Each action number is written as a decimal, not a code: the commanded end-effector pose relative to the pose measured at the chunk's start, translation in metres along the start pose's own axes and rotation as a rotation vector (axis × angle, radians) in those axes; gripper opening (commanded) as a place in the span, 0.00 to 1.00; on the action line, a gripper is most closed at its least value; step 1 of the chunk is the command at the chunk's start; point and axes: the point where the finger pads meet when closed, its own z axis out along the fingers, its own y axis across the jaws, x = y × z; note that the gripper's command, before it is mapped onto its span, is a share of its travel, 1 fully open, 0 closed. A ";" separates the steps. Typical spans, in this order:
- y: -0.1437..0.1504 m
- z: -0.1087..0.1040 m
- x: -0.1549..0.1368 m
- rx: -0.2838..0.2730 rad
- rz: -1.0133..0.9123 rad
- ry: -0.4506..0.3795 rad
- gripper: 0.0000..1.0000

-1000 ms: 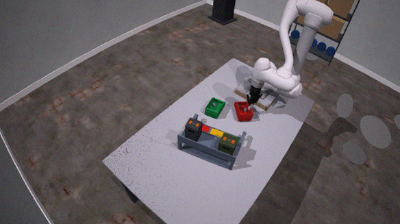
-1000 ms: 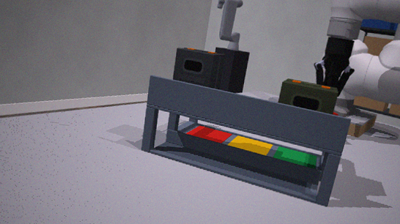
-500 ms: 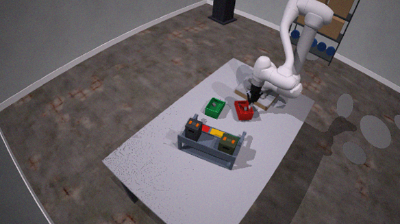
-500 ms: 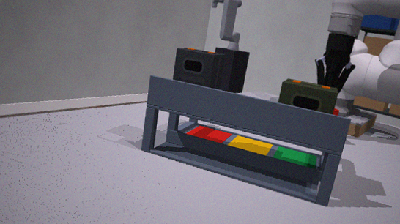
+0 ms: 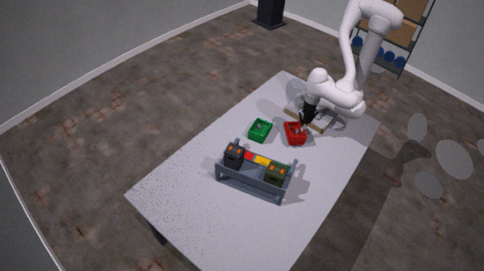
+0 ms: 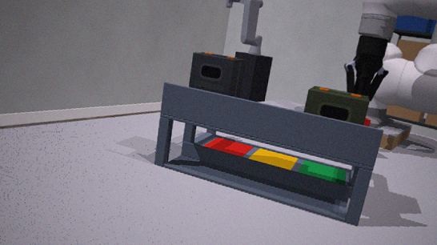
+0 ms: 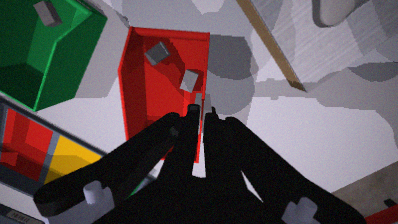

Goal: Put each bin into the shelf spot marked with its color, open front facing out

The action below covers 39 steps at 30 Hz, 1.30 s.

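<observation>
My gripper [image 5: 302, 129] [image 7: 202, 102] is shut on the side wall of the red bin [image 5: 296, 139] [image 7: 164, 95] [image 6: 367, 122], on the side toward the robot base. The bin is upright, with grey parts inside, at or just above the table; the gap is too small to tell. The green bin [image 5: 259, 136] [image 7: 82, 55] stands beside it with a grey part inside. The shelf [image 5: 250, 174] [image 6: 267, 117] carries a red mark [image 5: 248, 155] [image 6: 232, 146], a yellow mark [image 5: 262, 161] [image 6: 273, 158] and a green mark [image 6: 323, 171]. The fingertips are hidden in the exterior view.
A black case [image 5: 233, 161] [image 6: 222, 84] and an olive case [image 5: 274, 179] [image 6: 313, 101] stand on the shelf's upper board, above the marks. The wood-edged base plate [image 5: 323, 131] [image 7: 272, 47] lies close beside the red bin.
</observation>
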 end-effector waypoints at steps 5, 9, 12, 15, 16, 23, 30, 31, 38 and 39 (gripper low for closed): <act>0.000 0.000 0.000 0.000 0.000 0.000 0.10; 0.000 0.000 0.000 0.000 0.001 0.000 0.10; 0.000 0.000 -0.001 0.000 0.002 0.000 0.10; 0.000 0.000 -0.001 0.000 0.003 0.000 0.10; 0.000 0.000 -0.001 0.000 0.004 0.000 0.10; -0.001 0.000 -0.004 0.000 0.015 0.000 0.10; -0.003 0.000 -0.009 0.000 0.037 0.000 0.10; -0.003 0.000 -0.009 0.000 0.037 0.000 0.10; -0.006 0.000 -0.015 0.000 0.065 0.000 0.10; -0.006 0.000 -0.017 0.000 0.070 0.000 0.10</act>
